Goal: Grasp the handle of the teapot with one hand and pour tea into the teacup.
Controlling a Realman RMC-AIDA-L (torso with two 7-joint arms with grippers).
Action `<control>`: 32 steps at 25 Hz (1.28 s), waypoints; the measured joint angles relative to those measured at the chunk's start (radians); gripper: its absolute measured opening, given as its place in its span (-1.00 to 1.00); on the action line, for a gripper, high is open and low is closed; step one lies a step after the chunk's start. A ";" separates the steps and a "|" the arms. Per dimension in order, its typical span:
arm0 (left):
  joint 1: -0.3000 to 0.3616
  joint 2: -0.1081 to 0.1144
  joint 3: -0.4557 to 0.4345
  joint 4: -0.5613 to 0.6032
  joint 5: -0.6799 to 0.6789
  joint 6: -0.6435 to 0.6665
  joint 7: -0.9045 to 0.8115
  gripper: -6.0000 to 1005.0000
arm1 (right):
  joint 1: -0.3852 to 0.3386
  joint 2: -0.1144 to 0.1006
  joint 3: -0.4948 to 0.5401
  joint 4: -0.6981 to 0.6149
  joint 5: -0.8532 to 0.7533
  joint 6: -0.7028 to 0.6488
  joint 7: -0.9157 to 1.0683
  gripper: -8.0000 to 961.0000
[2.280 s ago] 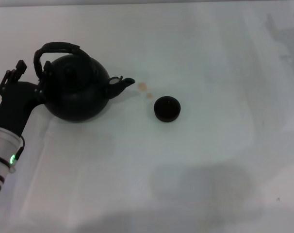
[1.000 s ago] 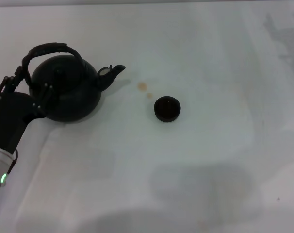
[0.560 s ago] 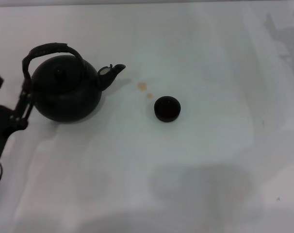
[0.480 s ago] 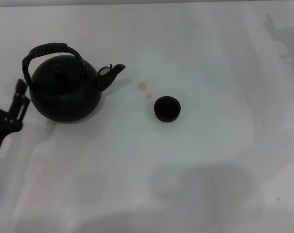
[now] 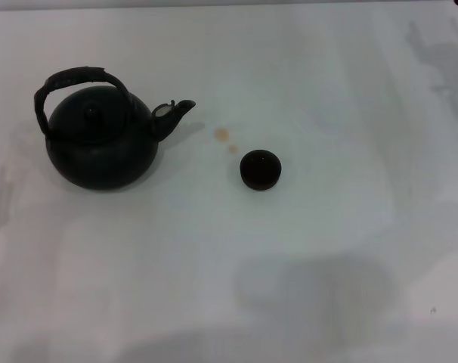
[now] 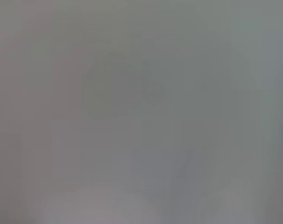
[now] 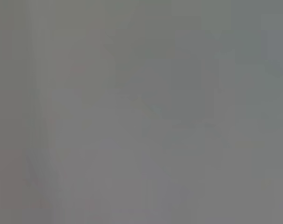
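Note:
The round black teapot (image 5: 100, 147) stands upright on the white table at the left in the head view, its short spout (image 5: 176, 112) pointing right. Its rough dark handle (image 5: 72, 82) arches over the lid knob. The small dark teacup (image 5: 259, 169) sits on the table to the right of the spout, well apart from the pot. Neither gripper shows in the head view. Both wrist views show only a plain grey surface, with no fingers and no object.
Two small tan spots (image 5: 226, 139) lie on the table (image 5: 304, 249) between the spout and the teacup. Soft shadows fall across the table's front and its far right corner.
The left arm set the teapot down upright at the left, let go of the handle, and drew back off the left edge out of view. The teacup stayed put.

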 joint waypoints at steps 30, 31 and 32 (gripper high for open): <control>-0.133 0.003 0.001 -0.070 -0.054 -0.110 0.000 0.32 | 0.066 0.000 -0.072 -0.016 0.002 0.059 -0.065 0.77; -0.140 0.003 0.001 -0.074 -0.059 -0.116 0.000 0.32 | 0.070 0.000 -0.072 -0.017 0.003 0.061 -0.072 0.77; -0.148 0.004 0.000 -0.080 -0.063 -0.122 0.000 0.32 | 0.074 0.000 -0.072 -0.018 0.004 0.064 -0.077 0.77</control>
